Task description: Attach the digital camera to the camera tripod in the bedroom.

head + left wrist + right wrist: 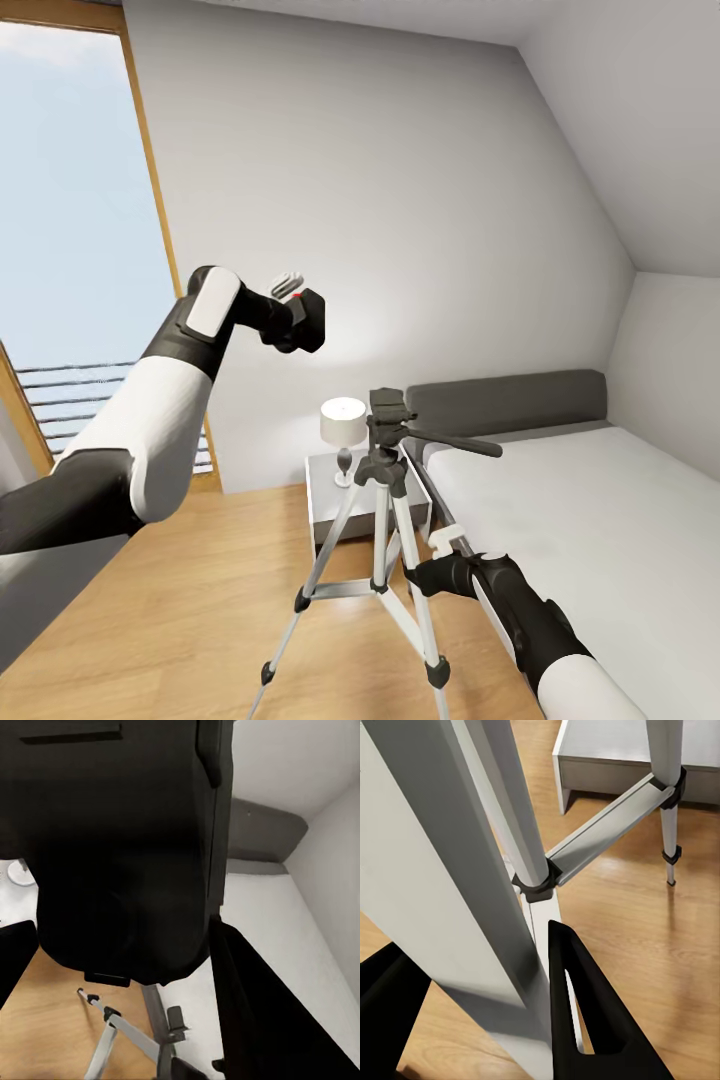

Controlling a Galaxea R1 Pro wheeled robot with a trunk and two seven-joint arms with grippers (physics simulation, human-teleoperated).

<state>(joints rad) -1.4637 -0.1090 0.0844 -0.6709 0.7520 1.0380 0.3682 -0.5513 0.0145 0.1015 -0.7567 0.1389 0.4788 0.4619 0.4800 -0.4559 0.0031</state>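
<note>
Standing on light wood floor (pixel 200 600), camera tripod (pixel 385 500) beside white bed (pixel 580 520).

Small grey bedside table (pixel 330 500) against pale wall (pixel 400 200), just beside head end of bed (pixel 580 500). On top: white lamp with drum shade (pixel 343 420) on slim stem, upright. Bed: white mattress, dark grey headboard (pixel 510 400). Tall wood-framed window (pixel 70 250) at left, horizontal railing bars low in the pane. Light wood floor (pixel 200 620). Sloped ceiling at upper right.
</note>
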